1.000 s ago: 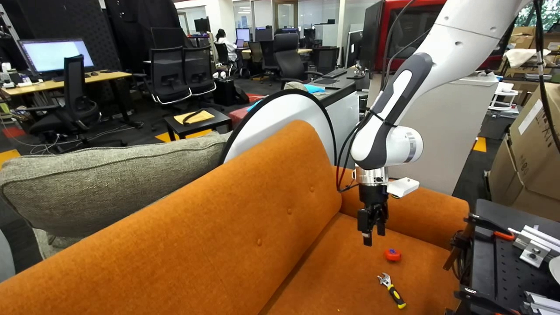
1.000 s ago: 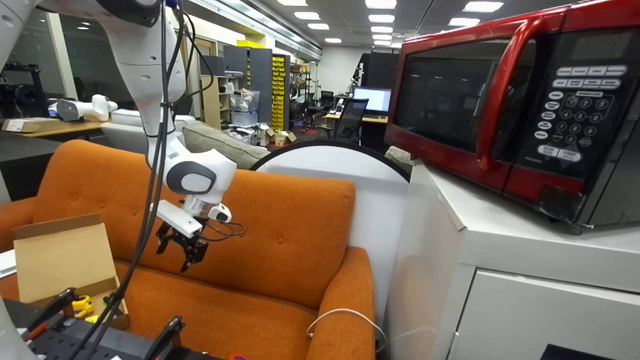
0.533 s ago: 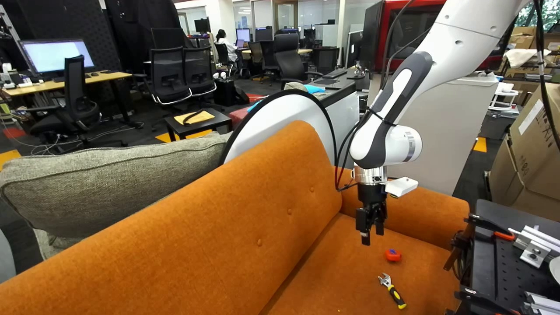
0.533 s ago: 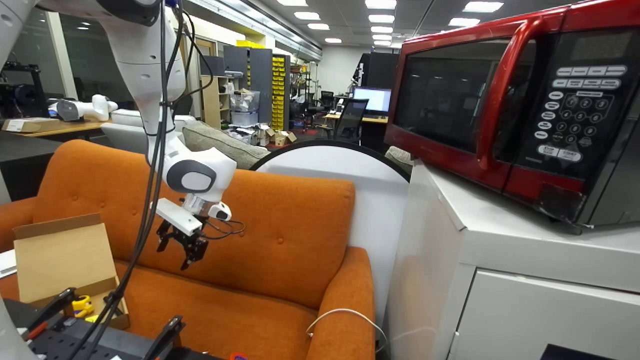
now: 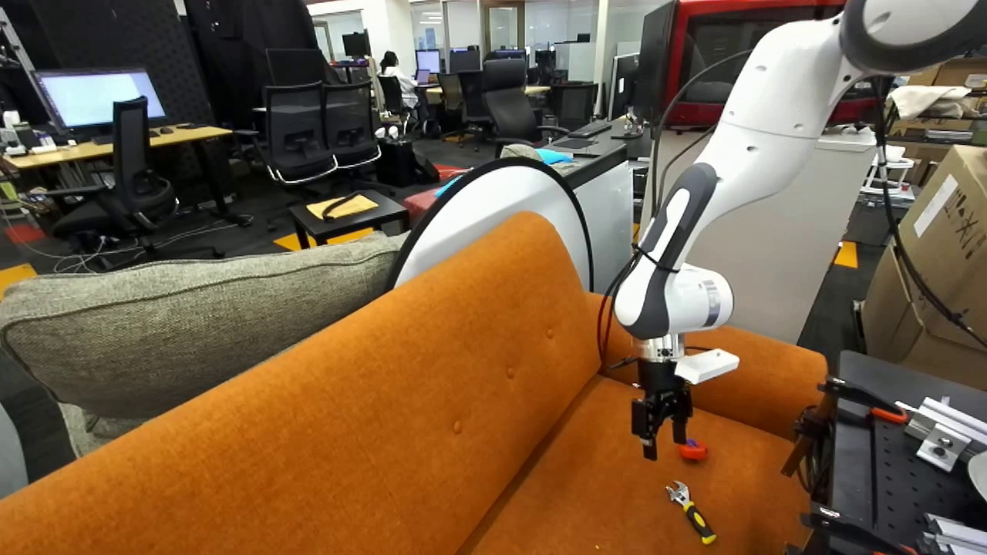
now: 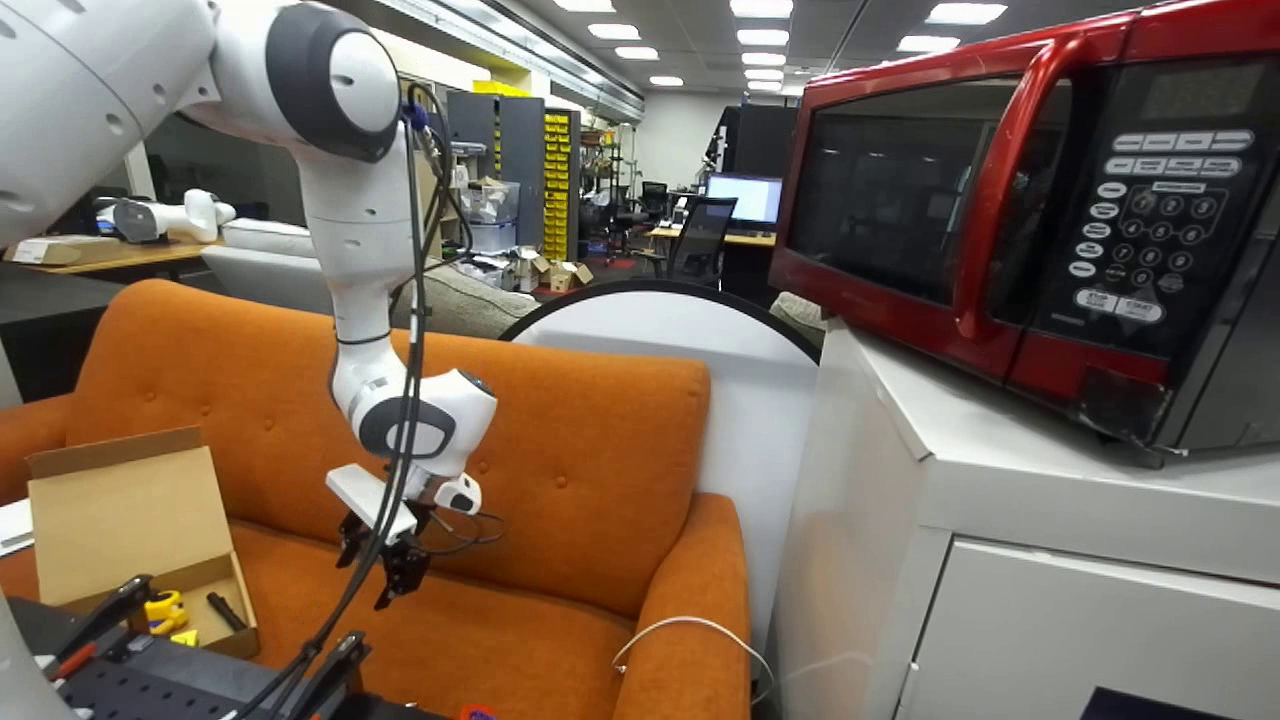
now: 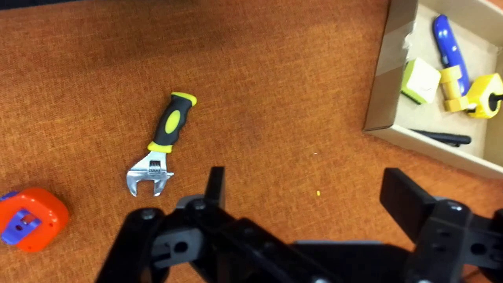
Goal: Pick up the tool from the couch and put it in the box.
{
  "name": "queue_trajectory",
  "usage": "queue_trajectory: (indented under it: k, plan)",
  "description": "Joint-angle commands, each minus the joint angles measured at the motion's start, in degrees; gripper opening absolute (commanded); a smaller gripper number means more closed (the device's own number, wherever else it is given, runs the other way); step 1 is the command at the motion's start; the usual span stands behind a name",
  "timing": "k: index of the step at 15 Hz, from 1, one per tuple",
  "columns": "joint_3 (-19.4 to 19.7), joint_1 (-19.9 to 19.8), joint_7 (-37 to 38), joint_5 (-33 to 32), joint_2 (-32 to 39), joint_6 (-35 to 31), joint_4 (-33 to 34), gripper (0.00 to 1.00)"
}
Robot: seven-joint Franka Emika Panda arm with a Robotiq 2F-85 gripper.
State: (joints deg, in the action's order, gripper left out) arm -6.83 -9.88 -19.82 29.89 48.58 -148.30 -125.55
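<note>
The tool is an adjustable wrench with a silver head and a black and yellow handle (image 7: 171, 122). It lies flat on the orange couch (image 5: 370, 393) seat, and it shows in an exterior view (image 5: 694, 516). My gripper (image 5: 665, 449) is open and empty above the seat; it also shows in an exterior view (image 6: 366, 584). In the wrist view the wrench lies left of and beyond the open fingers (image 7: 302, 177). The open cardboard box (image 7: 387, 78) is at the upper right there, and its raised lid shows in an exterior view (image 6: 130, 520).
A red and purple piece (image 7: 41, 220) lies near the wrench head, seen also in an exterior view (image 5: 693, 450). The box holds a yellow tape measure (image 7: 483, 96), a blue item (image 7: 450, 47) and others. A black perforated table (image 5: 887, 462) with clamps borders the seat.
My gripper has moved down toward the seat. The arm and its hanging cables have shifted, showing more of the box's inside. The wrench and the red piece have not moved.
</note>
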Motion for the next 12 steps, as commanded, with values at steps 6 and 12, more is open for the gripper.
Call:
queue_trajectory:
  k: [6, 12]
  plan:
    - [-1.51, -5.97, 13.84, 0.35, 18.72, -4.66, 12.52, 1.0]
    - [-0.21, -6.75, 24.58, 0.57, 25.3, -5.61, 16.41, 1.0]
